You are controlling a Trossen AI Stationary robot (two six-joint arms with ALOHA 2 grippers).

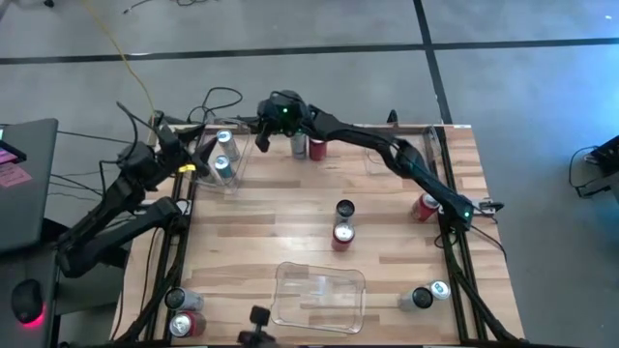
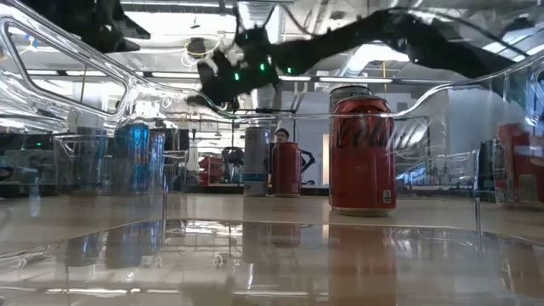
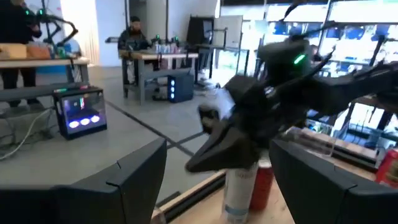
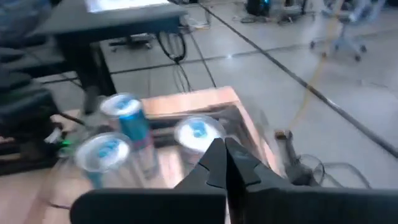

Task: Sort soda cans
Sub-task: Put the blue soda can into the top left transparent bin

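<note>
Right gripper [image 1: 263, 141]: fingers pressed together, nothing pinched, at the tabletop's far edge.
Nearest can: upright silver-blue cylindrical soda can [image 1: 299, 145] beside it, not between the jaws.
Left gripper [image 1: 198, 147]: spread, waiting at the far left corner.

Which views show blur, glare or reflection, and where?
Low view: the clear bin's curved wall catches bright glare, and its glossy floor mirrors the red can. Right wrist view: the silver-blue cans are soft. Left wrist view: the right pincer is smeared.
</note>
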